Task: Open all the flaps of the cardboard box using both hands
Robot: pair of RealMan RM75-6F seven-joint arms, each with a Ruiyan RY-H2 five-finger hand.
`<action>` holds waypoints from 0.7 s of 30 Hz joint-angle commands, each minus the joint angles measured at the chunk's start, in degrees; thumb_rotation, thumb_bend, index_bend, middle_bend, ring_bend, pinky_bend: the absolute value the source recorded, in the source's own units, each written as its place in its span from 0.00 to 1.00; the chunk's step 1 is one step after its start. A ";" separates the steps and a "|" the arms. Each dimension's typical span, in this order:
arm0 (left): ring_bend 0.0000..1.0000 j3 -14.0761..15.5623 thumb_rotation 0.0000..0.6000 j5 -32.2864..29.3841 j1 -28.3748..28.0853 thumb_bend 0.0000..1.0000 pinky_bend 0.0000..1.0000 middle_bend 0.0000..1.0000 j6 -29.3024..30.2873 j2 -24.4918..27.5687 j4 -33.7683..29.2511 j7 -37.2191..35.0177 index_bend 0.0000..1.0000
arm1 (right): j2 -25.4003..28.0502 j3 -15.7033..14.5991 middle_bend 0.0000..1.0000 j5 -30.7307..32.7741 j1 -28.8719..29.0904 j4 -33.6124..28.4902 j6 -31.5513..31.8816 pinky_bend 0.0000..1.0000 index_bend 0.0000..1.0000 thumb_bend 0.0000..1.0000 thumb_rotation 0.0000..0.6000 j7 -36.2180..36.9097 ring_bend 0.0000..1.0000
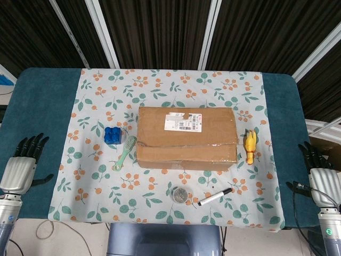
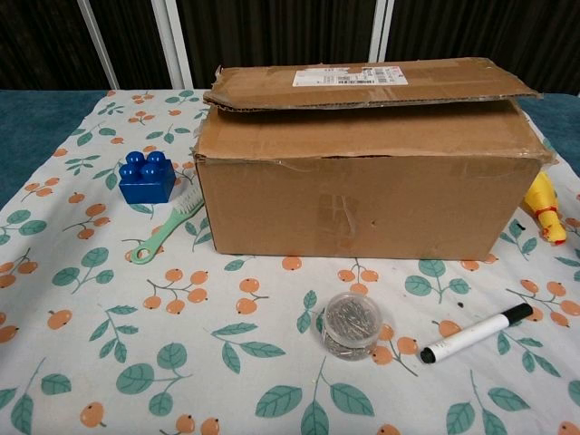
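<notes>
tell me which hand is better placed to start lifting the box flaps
Neither clearly: the left hand and right hand both rest open at the table edges, about equally far from the box. Its far flap already sits slightly raised. The left side is more cluttered, so the right probably has the clearer approach.

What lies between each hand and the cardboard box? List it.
Between the left hand and the cardboard box lie a blue block and a green brush. Between the right hand and the box stands a yellow rubber chicken. All are low, beside the box; nothing visible covers its flaps.
</notes>
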 commanded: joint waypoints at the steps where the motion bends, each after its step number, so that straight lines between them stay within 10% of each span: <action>1: 0.00 0.00 1.00 0.01 -0.01 0.00 0.00 0.00 -0.01 0.01 -0.01 -0.02 0.00 | -0.04 0.08 0.00 -0.02 -0.01 0.13 0.11 0.19 0.00 0.06 1.00 -0.01 0.00; 21: 0.00 -1.21 1.00 -0.71 -0.95 0.00 0.00 0.00 -0.65 0.65 -2.69 -0.06 0.00 | -0.16 0.32 0.00 0.66 -0.37 0.66 0.24 0.19 0.00 0.07 1.00 0.94 0.00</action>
